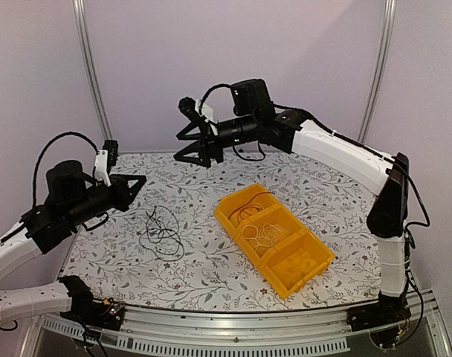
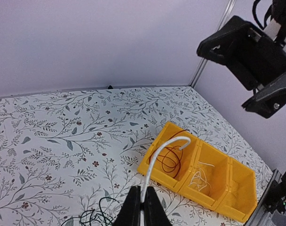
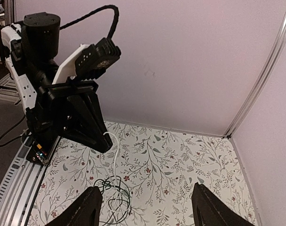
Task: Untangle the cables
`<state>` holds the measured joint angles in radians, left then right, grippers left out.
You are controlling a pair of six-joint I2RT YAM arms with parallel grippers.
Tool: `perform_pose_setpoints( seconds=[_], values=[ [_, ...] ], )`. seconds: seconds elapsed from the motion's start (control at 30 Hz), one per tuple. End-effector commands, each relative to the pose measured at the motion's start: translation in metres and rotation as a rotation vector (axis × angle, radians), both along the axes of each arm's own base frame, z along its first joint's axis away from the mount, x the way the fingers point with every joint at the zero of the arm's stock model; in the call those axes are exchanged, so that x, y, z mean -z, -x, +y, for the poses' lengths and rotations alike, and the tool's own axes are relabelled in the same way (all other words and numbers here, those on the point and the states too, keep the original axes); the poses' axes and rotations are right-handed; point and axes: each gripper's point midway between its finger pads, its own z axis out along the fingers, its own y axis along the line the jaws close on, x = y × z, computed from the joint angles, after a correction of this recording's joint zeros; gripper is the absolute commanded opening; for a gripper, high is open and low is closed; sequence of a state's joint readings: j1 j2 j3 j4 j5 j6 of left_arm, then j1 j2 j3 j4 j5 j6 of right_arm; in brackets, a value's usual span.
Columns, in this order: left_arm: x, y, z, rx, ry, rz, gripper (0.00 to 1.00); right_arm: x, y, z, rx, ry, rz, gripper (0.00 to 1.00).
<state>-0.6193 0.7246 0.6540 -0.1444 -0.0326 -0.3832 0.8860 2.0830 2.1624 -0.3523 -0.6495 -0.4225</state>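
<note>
A tangle of black cable lies on the floral table, left of centre; it also shows in the right wrist view (image 3: 112, 197). My left gripper (image 1: 140, 182) hovers above it, shut on a white cable (image 2: 154, 160) that rises from between its fingertips (image 2: 143, 202) and curls over. In the right wrist view the same white cable (image 3: 114, 150) hangs from the left gripper in front of the tangle. My right gripper (image 1: 192, 149) is open and empty, high over the table's far side (image 3: 147, 209).
A yellow three-compartment bin (image 1: 315, 271) sits right of centre. Its far compartment holds a reddish-brown cable coil (image 2: 171, 157), the middle one a thin white cable (image 2: 199, 176), and the near one looks empty. Walls and metal posts close the back.
</note>
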Motion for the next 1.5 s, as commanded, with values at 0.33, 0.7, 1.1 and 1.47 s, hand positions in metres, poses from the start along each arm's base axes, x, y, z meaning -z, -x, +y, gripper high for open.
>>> perform_pose_setpoints(
  seconds=[0.33,0.7,1.1,1.47],
  values=[
    [-0.005,0.001,-0.028,0.136,0.036,0.005,0.0,0.061,0.038,0.023,-0.136,0.122,0.165,0.59],
    [0.0,0.002,-0.04,0.167,0.031,0.013,0.0,0.079,0.036,0.037,-0.114,0.134,0.178,0.2],
    [0.068,-0.018,-0.033,0.055,0.051,0.009,0.35,0.048,0.042,0.029,-0.097,0.094,0.155,0.0],
    [0.128,-0.044,-0.048,0.027,0.067,0.067,0.28,0.005,0.044,0.016,-0.057,0.039,0.1,0.0]
  ],
)
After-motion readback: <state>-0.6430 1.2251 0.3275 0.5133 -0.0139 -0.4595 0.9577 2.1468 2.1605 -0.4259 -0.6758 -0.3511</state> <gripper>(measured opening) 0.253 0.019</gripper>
